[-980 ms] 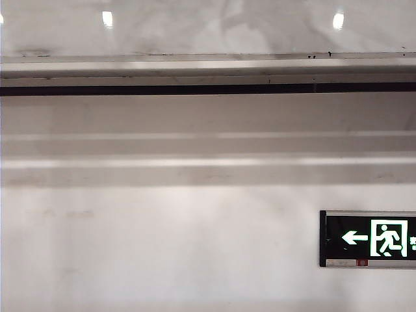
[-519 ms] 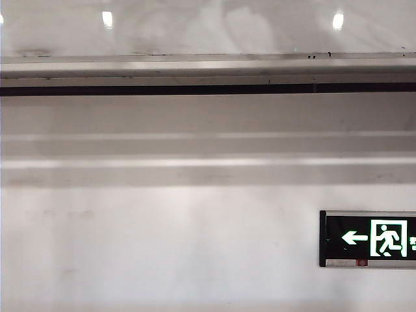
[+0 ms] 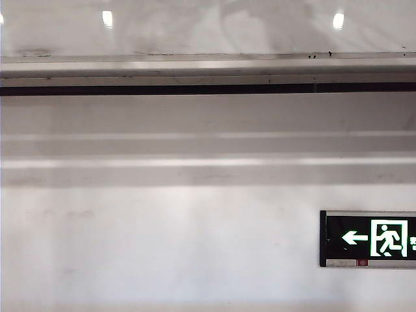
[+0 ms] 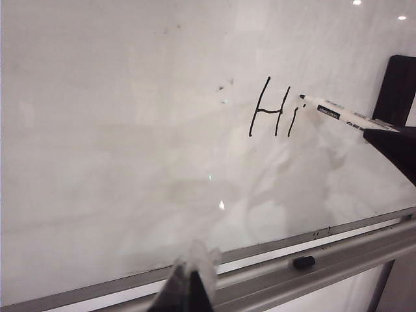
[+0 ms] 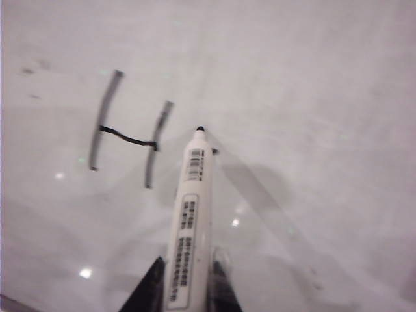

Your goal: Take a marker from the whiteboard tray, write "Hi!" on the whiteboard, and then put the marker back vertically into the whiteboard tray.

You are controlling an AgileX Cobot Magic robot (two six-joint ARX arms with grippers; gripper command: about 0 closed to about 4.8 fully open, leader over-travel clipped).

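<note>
Evidently light, stiff and slick: marker (image 5: pixel 189 221) clamped mid-barrel by right gripper (image 5: pixel 187 279), uncapped tip at the "Hi" on whiteboard (image 4: pixel 117 130). Best held low on barrel. Left gripper (image 4: pixel 190 286) pinched shut, empty, near whiteboard tray (image 4: pixel 338 257).

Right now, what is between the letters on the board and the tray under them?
In the left wrist view, only bare glossy whiteboard lies between the "Hi" and the whiteboard tray. A small black cap lies in the tray.
</note>
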